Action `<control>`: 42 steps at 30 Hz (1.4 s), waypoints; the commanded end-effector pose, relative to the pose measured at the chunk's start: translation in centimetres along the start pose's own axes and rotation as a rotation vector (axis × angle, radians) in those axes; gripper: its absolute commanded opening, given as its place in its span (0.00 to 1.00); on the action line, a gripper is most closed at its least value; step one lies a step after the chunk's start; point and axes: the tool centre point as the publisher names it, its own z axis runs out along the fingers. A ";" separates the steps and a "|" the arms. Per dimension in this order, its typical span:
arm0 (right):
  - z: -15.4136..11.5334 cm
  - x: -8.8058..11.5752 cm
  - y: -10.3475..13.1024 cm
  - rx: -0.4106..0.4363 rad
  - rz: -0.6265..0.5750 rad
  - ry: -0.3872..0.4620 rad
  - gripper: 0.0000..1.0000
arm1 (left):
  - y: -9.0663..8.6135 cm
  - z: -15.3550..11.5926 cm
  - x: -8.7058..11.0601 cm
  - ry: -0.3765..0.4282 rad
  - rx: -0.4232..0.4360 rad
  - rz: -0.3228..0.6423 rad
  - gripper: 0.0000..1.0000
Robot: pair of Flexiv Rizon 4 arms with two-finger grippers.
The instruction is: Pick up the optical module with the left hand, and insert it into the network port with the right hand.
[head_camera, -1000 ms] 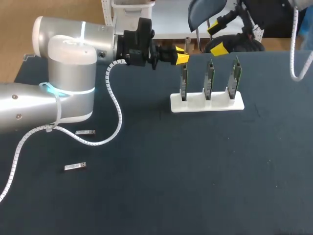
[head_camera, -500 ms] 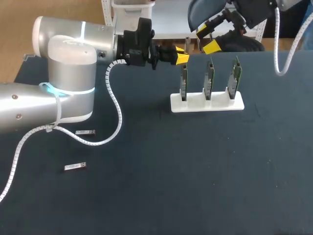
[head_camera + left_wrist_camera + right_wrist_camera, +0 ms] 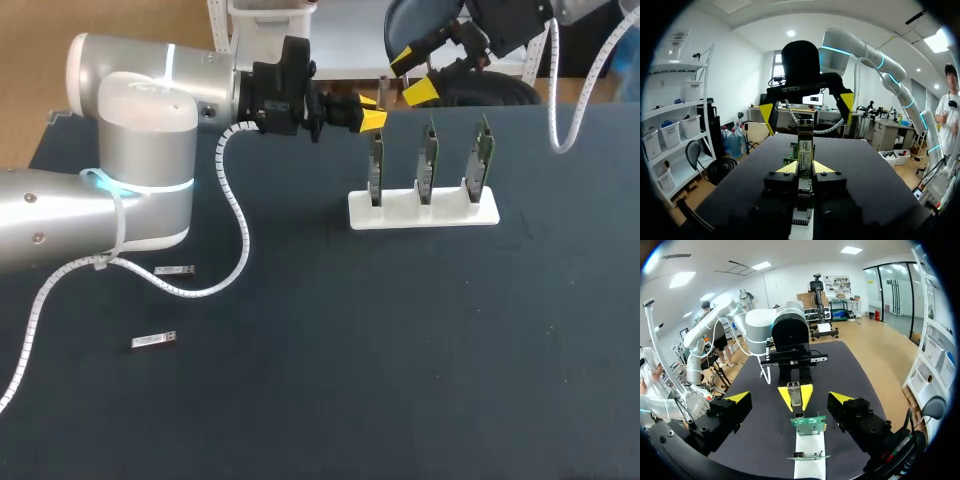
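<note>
My left gripper [image 3: 369, 117] is held over the table's far edge, just behind the rack's left board, and is shut on the optical module [image 3: 805, 150], a slim metal piece that sticks out past its yellow tips. My right gripper [image 3: 411, 73] faces it from the far side, a little higher, open wide with nothing between its fingers. In the right wrist view the module [image 3: 794, 392] lies straight ahead, with a green port board [image 3: 808, 424] on the white rack [image 3: 810, 452] in front of it. The rack [image 3: 423, 211] holds three upright boards.
Two spare modules lie at the table's left, one [image 3: 174, 270] beside my left arm's base and one [image 3: 153, 341] nearer the front. My left arm's white cable [image 3: 238, 225] loops down over the table.
My right gripper has swung left, coming closer to my left gripper's tips. The left arm and the module have kept still.
</note>
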 end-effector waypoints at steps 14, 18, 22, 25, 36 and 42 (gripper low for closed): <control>1.3 -0.6 -0.1 0.022 -0.001 -0.018 1.00 | 0.2 0.1 0.0 0.003 0.005 -0.001 0.00; 1.5 -0.8 -0.1 0.017 -0.006 -0.015 1.00 | 0.2 0.1 0.0 0.003 0.005 -0.001 0.00; 1.7 -1.0 -0.1 0.016 -0.009 -0.013 1.00 | 0.2 0.1 0.0 0.003 0.005 -0.001 0.00; 1.8 -1.1 -0.2 0.021 -0.010 -0.014 1.00 | 0.2 0.1 0.0 0.003 0.005 -0.001 0.00; 2.0 -1.0 -0.2 0.040 0.002 -0.015 1.00 | 0.2 0.1 0.0 0.003 0.005 -0.001 0.00; 2.1 -1.0 -0.2 0.043 0.004 -0.012 1.00 | 0.2 0.1 0.0 0.003 0.005 -0.001 0.00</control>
